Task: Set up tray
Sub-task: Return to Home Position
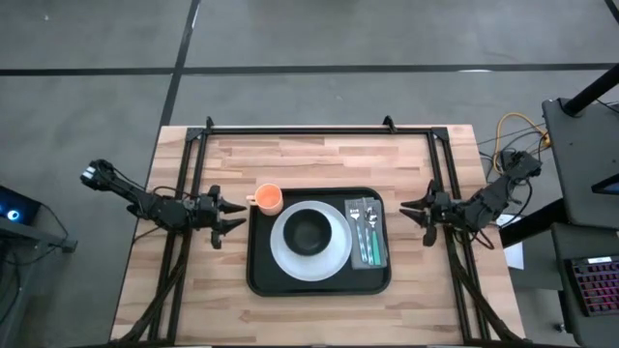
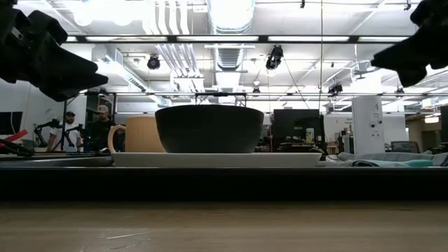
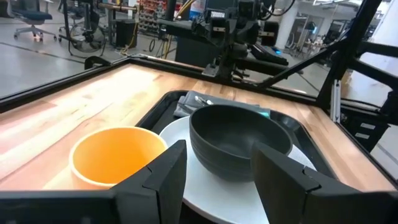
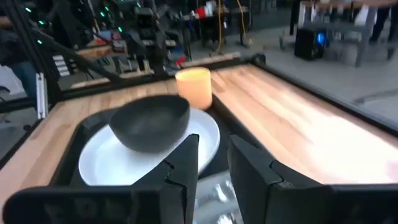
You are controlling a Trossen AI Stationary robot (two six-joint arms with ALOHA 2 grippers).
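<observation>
The black tray [image 1: 259, 275] lies mid-table. On it sits a white plate [image 1: 282, 253] carrying a black bowl [image 1: 309, 232]; to the plate's right lies a grey napkin [image 1: 379, 230] with cutlery [image 1: 364, 232] on top. An orange cup [image 1: 268, 199] stands at the tray's far left corner; whether it is inside the rim I cannot tell. My left gripper [image 1: 235, 215] hovers open just left of the tray, with the cup [image 3: 115, 155] and bowl [image 3: 239, 140] ahead of it. My right gripper [image 1: 406, 213] hovers mostly shut just right of the tray, facing the bowl [image 4: 152, 121].
Black frame rails [image 1: 319, 130] run along the table's far edge and down both sides under the arms. Bare wood shows on the far side of the tray [image 1: 319, 159] and on its near side [image 1: 319, 314]. People stand in the room beyond [image 2: 87, 126].
</observation>
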